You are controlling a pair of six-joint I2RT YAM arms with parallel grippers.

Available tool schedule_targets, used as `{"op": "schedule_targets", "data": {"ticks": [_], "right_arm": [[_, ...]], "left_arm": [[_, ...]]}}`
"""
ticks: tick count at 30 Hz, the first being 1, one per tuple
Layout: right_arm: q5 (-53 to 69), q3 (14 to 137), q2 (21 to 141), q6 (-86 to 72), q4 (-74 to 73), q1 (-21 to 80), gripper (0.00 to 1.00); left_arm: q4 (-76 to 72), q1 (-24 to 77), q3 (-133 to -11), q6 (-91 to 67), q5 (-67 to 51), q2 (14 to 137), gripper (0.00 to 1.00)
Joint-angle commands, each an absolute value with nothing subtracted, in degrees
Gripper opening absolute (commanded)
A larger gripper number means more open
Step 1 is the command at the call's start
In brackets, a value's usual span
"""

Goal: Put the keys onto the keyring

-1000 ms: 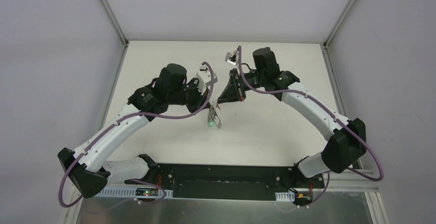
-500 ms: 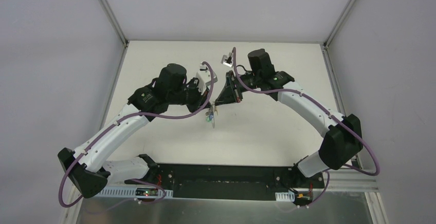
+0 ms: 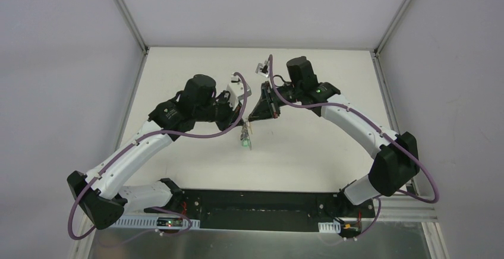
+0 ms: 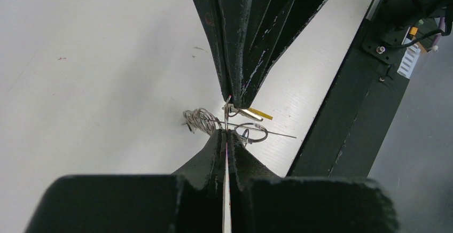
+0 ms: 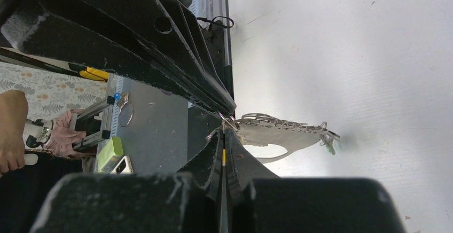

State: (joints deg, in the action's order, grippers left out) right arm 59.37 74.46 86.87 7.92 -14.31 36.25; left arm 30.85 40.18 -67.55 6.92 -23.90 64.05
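Left gripper (image 4: 226, 134) is clamped on the keyring (image 5: 278, 132). Right gripper (image 4: 233, 99), just beside the keyring, has its tips at a yellow key (image 4: 260, 114).

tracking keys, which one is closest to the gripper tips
The yellow key, right by the fingertips; the green key dangles at the far end of the keyring.

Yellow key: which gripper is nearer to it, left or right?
Right. The right gripper has its tips right at the yellow key's inner end, apparently touching it. The left gripper faces it from the opposite side, slightly farther off, by a wire ring.
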Motion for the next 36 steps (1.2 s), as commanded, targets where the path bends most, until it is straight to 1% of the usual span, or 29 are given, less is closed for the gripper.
{"op": "schedule_targets", "data": {"ticks": [1,36], "right_arm": [[60.02,75.54,86.74,7.92,-12.98,36.12,0.0],[60.9,76.49,88.05,8.78,-14.75,36.3,0.0]], "left_arm": [[28.5,40.69,-67.59,6.96,-25.7,62.13,0.0],[28.56,40.69,-67.06,7.33,-26.83,61.74,0.0]]}}
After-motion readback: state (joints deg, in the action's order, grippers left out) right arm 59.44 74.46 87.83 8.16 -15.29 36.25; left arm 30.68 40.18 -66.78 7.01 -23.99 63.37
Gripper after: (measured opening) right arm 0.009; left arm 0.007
